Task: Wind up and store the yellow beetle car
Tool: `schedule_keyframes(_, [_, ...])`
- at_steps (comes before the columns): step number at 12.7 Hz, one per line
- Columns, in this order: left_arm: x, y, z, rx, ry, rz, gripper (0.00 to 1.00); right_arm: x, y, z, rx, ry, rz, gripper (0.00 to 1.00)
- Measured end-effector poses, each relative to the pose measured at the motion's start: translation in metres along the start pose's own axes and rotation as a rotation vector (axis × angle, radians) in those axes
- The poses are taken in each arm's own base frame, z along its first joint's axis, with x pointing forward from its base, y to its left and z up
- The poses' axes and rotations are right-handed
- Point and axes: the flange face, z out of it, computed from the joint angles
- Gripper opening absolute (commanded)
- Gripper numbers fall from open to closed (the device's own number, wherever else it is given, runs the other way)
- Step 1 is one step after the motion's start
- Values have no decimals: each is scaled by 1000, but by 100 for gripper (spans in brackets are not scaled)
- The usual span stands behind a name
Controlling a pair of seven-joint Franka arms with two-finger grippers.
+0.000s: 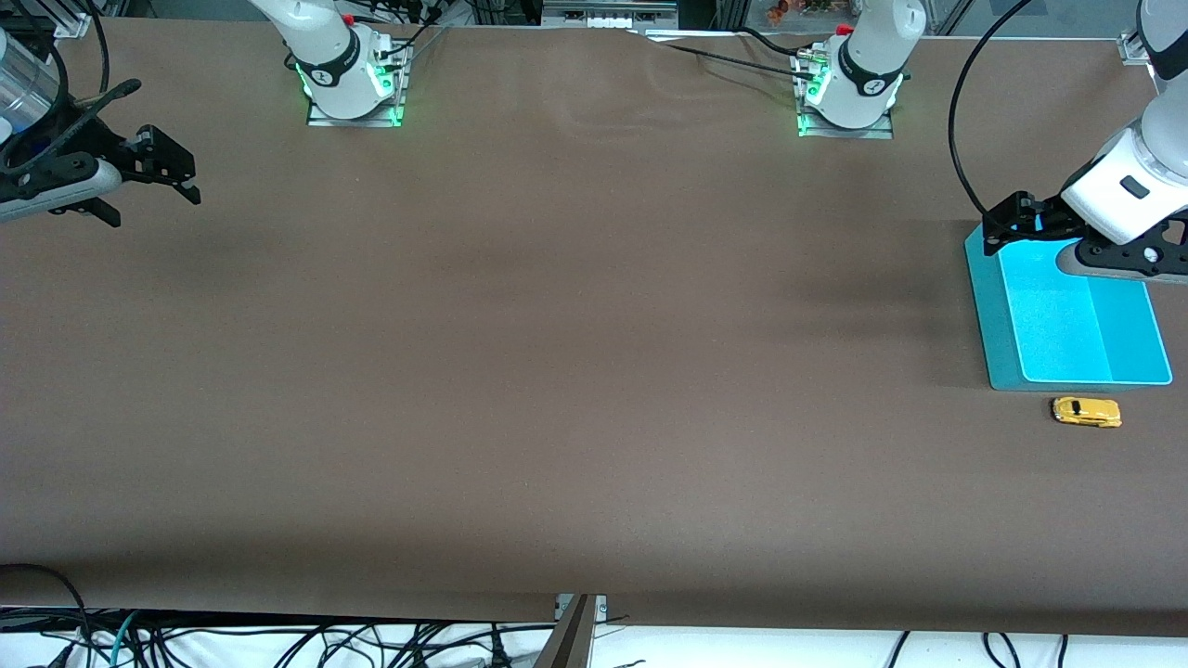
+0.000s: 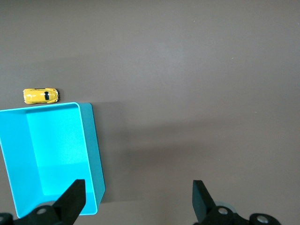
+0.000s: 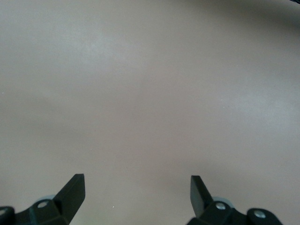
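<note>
Front view: I see yellow beetle car (image 1: 1086, 412) on the table, just outside the cyan bin (image 1: 984, 306), nearer the camera; not stored. Left gripper (image 2: 138, 199) hovers over the bin's edge, fingers apart. Right gripper (image 1: 186, 181) waits, fingers apart, holding nothing.

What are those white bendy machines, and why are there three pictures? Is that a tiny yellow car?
Those are two robot arms at a brown table. The big picture looks down from across the table; the other two come from cameras on each arm's wrist. Yes, a small yellow toy beetle car sits on the table, just outside an open turquoise plastic box, on the side nearer the big camera. The left pincer hangs open over the box's edge. The right pincer waits open over bare table at the right arm's end. Nothing is held.
</note>
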Motion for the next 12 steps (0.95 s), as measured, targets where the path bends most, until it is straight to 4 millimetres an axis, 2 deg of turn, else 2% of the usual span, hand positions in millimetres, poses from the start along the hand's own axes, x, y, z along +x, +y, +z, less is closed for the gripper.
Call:
schedule_keyframes(8, [0,0,0,0,0,0,100,0,2,-11,-3,7,3,99])
schedule_keyframes(12, [0,0,0,0,0,0,100,0,2,-10,-6,4,4,99])
